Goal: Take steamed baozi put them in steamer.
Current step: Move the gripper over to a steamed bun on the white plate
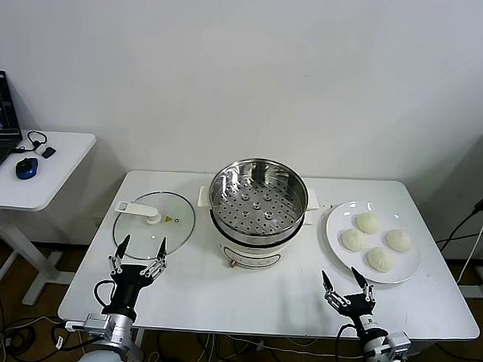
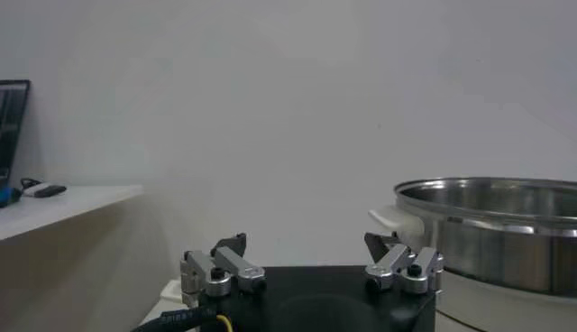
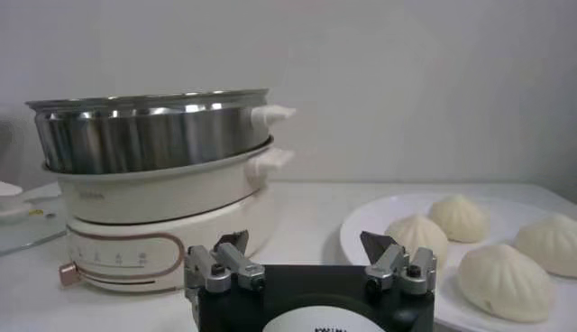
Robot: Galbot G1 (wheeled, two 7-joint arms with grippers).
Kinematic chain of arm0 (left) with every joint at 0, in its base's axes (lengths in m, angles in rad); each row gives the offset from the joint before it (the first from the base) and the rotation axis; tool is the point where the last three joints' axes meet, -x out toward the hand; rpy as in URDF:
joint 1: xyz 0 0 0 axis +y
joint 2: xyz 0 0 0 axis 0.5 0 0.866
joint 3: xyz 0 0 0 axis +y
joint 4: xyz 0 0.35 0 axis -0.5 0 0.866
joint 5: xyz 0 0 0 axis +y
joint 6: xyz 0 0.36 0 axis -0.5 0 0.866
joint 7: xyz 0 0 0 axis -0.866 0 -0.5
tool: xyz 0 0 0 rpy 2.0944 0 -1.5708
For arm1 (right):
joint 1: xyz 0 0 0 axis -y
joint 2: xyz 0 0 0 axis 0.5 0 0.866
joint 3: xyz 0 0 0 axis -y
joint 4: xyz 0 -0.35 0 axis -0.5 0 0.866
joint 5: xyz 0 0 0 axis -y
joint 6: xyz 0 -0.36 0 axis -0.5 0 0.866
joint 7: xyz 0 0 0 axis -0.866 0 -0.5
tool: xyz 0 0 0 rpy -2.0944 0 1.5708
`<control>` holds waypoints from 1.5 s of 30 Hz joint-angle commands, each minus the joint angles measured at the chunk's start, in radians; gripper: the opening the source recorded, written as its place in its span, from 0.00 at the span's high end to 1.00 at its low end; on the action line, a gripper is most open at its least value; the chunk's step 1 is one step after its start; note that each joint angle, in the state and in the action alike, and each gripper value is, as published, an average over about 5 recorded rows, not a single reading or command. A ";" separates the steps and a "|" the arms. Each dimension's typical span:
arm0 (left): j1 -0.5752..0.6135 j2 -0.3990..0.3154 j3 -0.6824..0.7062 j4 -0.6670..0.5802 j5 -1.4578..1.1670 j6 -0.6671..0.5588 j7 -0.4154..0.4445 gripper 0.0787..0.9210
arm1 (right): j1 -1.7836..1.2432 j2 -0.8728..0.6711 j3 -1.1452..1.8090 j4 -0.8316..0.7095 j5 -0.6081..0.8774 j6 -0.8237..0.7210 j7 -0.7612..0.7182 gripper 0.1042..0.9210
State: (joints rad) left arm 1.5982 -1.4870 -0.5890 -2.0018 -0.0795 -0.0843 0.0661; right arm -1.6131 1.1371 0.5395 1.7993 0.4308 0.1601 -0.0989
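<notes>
Several cream-white steamed baozi (image 1: 368,223) lie on a white plate (image 1: 337,236) at the table's right; in the right wrist view the baozi (image 3: 416,233) sit just beyond the jaws. The shiny steamer (image 1: 258,197) with its perforated bottom stands empty on a white pot base at the table's centre, also showing as the steamer (image 3: 149,133) and the steamer (image 2: 505,225) in the wrist views. My right gripper (image 1: 345,286) is open near the front edge, short of the plate. My left gripper (image 1: 138,253) is open at the front left, by the glass lid. Neither holds anything.
A flat glass lid (image 1: 155,214) with a white knob lies left of the steamer. A side desk (image 1: 36,162) with a laptop, mouse and small items stands at the far left. Bare table lies between the two grippers along the front edge.
</notes>
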 commanded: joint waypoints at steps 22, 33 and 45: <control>0.006 0.011 0.054 0.016 0.035 -0.022 -0.006 0.12 | 0.560 -0.521 0.023 -0.414 -0.042 -0.045 -0.653 0.12; -0.001 0.014 0.060 0.025 0.039 -0.020 -0.002 0.12 | 1.122 -0.645 -0.484 -0.765 -0.271 -0.042 -1.013 0.12; 0.001 0.012 0.056 0.041 0.032 -0.027 -0.003 0.12 | 1.621 -0.505 -0.993 -1.077 -0.523 0.061 -1.116 0.12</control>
State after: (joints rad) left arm 1.5974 -1.4753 -0.5314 -1.9648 -0.0456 -0.1091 0.0635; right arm -0.3792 0.5955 -0.0928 0.9726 0.0883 0.1740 -1.0833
